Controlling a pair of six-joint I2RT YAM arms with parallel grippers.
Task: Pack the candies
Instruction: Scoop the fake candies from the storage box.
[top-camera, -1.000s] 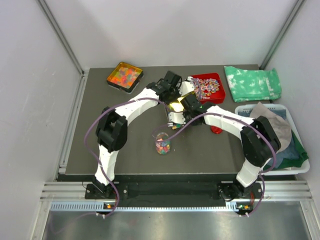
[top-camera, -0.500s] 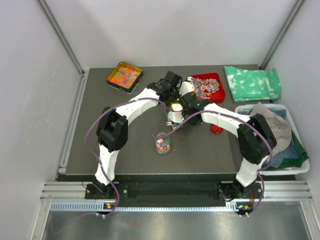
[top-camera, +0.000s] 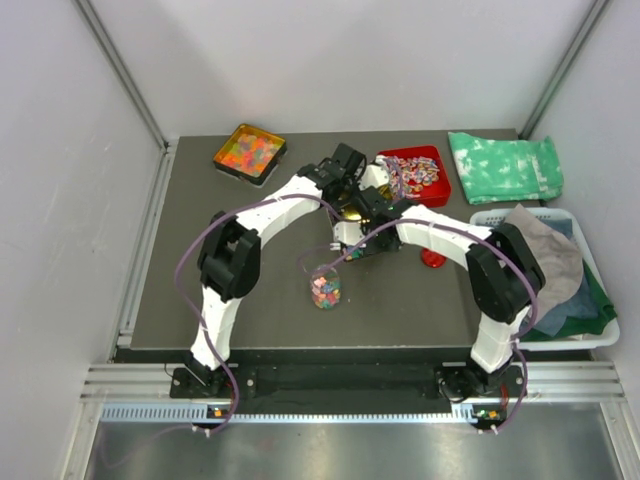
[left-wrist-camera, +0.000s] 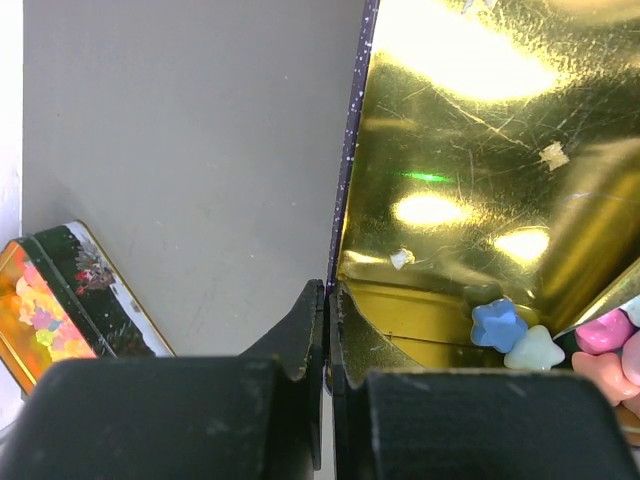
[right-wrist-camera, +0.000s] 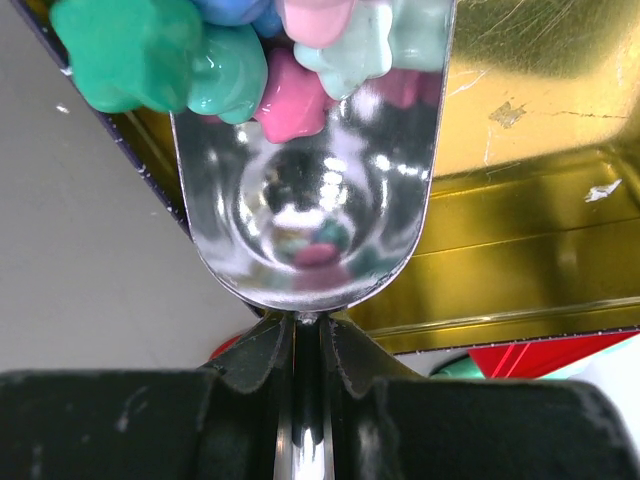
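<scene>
The candies are small lumpy sweets in green, pink, blue and pale mint. Some are heaped at the front of a shiny metal scoop, and my right gripper is shut on its handle. More candies lie in the corner of a gold-lined tin. My left gripper is shut on that tin's thin side wall. In the top view both grippers meet over the tin at mid-table, which they largely hide. A glass jar partly filled with candies stands in front of them.
A tin of orange-yellow gummies sits at the back left. A red tray of wrapped sweets is just behind the tin. A small red lid lies right of the jar. A green cloth and a laundry basket fill the right side.
The right arm's elbow has swung left and its wrist has shifted slightly towards the tin, covering more of the gold lining. The left arm and the jar have stayed put.
</scene>
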